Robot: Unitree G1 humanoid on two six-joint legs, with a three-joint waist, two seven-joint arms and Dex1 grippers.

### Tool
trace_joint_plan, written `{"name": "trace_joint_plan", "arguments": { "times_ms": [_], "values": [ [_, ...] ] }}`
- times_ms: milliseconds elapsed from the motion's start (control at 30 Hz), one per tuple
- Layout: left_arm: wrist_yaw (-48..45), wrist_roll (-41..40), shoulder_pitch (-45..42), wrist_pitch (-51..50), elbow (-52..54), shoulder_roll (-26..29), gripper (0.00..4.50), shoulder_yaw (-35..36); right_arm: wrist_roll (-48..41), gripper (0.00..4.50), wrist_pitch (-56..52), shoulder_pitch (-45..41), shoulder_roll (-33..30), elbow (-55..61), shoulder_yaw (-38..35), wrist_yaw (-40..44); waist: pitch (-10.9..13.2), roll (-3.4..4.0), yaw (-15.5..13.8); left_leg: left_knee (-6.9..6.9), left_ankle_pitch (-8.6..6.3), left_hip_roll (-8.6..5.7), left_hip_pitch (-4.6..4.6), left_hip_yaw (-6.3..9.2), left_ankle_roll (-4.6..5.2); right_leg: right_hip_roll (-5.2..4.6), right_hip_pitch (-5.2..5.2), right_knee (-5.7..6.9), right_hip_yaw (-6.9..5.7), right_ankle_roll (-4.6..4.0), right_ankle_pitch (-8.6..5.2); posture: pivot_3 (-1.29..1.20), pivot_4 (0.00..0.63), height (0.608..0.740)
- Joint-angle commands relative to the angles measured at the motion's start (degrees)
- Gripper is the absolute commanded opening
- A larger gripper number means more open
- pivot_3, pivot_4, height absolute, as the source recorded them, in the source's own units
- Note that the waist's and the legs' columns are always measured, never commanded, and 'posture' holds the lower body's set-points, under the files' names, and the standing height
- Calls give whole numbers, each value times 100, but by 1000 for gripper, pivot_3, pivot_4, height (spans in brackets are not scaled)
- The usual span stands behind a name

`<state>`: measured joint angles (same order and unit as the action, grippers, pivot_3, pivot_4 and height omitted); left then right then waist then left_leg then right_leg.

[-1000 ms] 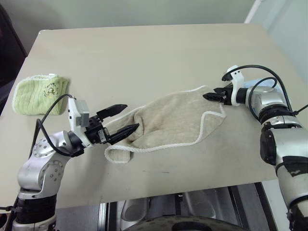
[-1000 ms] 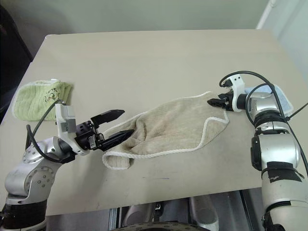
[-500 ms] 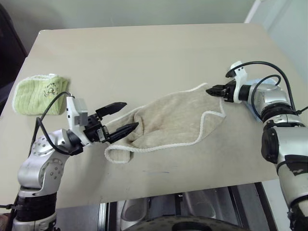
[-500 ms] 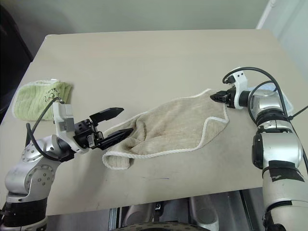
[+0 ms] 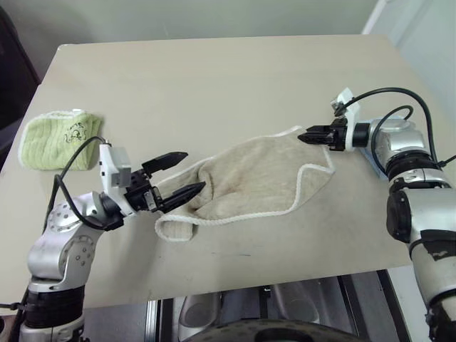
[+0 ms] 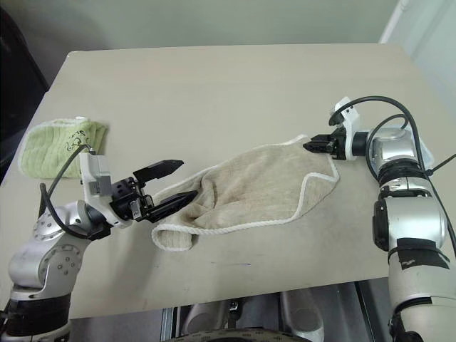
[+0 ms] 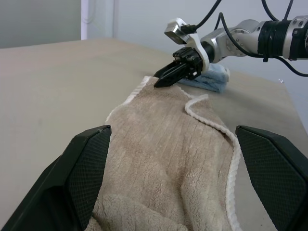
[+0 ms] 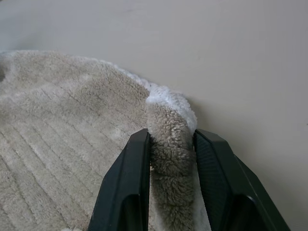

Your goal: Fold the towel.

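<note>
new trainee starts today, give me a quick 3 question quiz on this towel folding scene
1. True or false: the right gripper is pinching an edge of the towel.
2. The left gripper is: A) open B) shut on the towel C) shut on the green cloth.
3. Fill in: the green cloth lies on the robot's ____ side of the table.

Key: 1 true; 2 A; 3 left.

**Towel corner pinched between black fingers**

Right gripper (image 8: 171, 159) closed on a bunched fold of the beige towel (image 8: 62, 125), white corded edge poking out at 12 o'clock of the fingertips. Rest of towel spread toward 9 o'clock, ribbed pile showing. Bare tan table (image 8: 216, 53) from 12 through 3 o'clock.
</note>
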<state>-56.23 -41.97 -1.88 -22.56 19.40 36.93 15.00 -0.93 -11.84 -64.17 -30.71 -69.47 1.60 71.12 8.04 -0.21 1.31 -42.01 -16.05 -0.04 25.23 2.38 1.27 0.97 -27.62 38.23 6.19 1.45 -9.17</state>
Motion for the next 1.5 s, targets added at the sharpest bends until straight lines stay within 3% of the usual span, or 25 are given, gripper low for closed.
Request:
{"name": "trace_joint_plan", "arguments": {
  "times_ms": [33,333,600,800,933,1500],
  "values": [
    [-75,24,-18,127,66,20,4500,12,184,1459,101,32,-103,68,146,84,0,0,0,0,0,0,0,0,0,0,0,0,0,0,0,0,150,703],
    [-11,64,58,145,181,39,4500,56,530,1459,289,31,-89,-149,335,-155,0,0,0,-1,1,0,-2,0,-2,0,-1,8,-1,-2,-1,0,150,703],
    [55,55,128,183,232,6,4500,122,263,1459,211,-350,8,-166,-48,-264,0,1,6,-2,3,0,-3,-2,-5,0,-7,21,1,-7,-4,0,150,703],
    [70,87,218,275,243,-6,4500,126,68,1459,-99,-514,84,21,-173,345,0,0,5,-2,3,0,-3,-3,-11,0,-20,57,-1,-29,-19,0,150,703],
    [106,89,225,282,271,9,4500,122,442,1459,-132,-235,110,61,260,569,0,0,5,-2,7,1,-5,-2,-19,0,-23,66,-3,-32,-23,0,150,703],
    [504,22,41,-11,623,111,4500,61,437,1459,127,-440,17,-142,74,-20,1,2,6,-2,10,2,-10,-3,-23,0,-23,73,-3,-34,-24,0,150,703]
  ]
}}
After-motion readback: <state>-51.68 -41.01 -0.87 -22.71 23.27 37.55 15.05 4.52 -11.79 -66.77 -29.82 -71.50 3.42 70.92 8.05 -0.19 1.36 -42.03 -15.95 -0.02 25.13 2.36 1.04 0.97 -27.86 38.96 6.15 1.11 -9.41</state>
